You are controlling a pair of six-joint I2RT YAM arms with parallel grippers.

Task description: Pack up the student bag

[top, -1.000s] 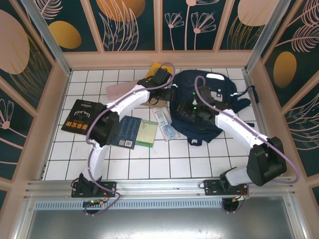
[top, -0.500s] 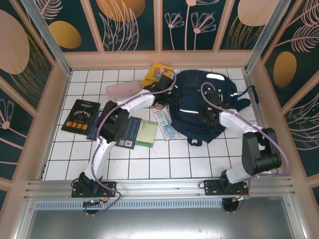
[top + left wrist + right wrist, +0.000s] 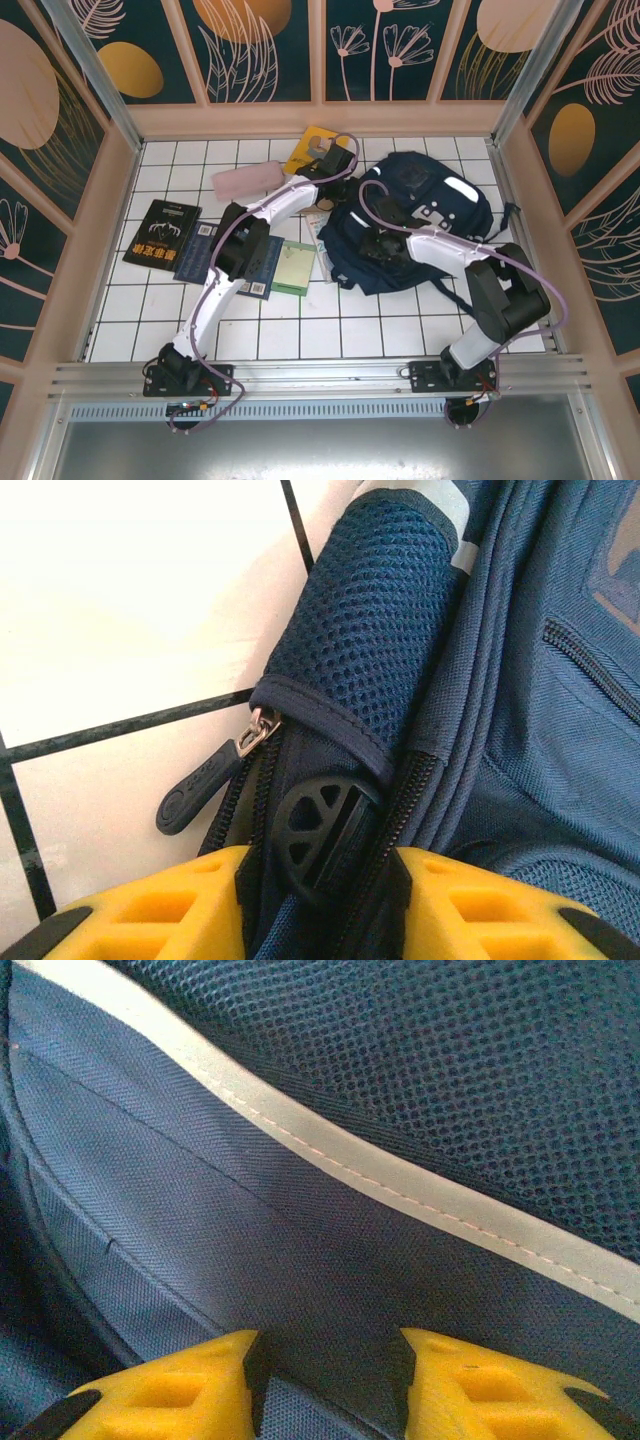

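**Desk:** What had changed by this frame?

**Photographer:** Half a second before, the large navy-blue fabric student bag (image 3: 425,175) with white reflective stripes lay flat on the white tiled tabletop (image 3: 330,340). Here it had been hauled into a hump and swung toward the left arm, over the spot where a white-and-blue packet had lain. The left gripper (image 3: 320,880) was clenched on the bag's zip seam. A round black plastic fitting (image 3: 318,830) was caught between its yellow fingers (image 3: 150,915), with the metal zip slider (image 3: 262,726) just ahead and to the left. That looked like opening the bag, not yet loading it.

**Desk:** And the other arm?

**Photographer:** The right gripper (image 3: 325,1370) sat on the bag's front panel, a pale reflective stripe (image 3: 400,1200) just ahead. Whether it pinched the cloth or merely pressed on it, I could not tell.

**Desk:** Anything inside?

**Photographer:** No view reached the interior. Back from the left gripper, along its arm and outside the bag, lay a black hardback book (image 3: 160,232), a dark teal book (image 3: 262,268) and a pale green notepad (image 3: 293,268). A pink pouch (image 3: 243,181) and a yellow card (image 3: 310,145) lay nearer that gripper.
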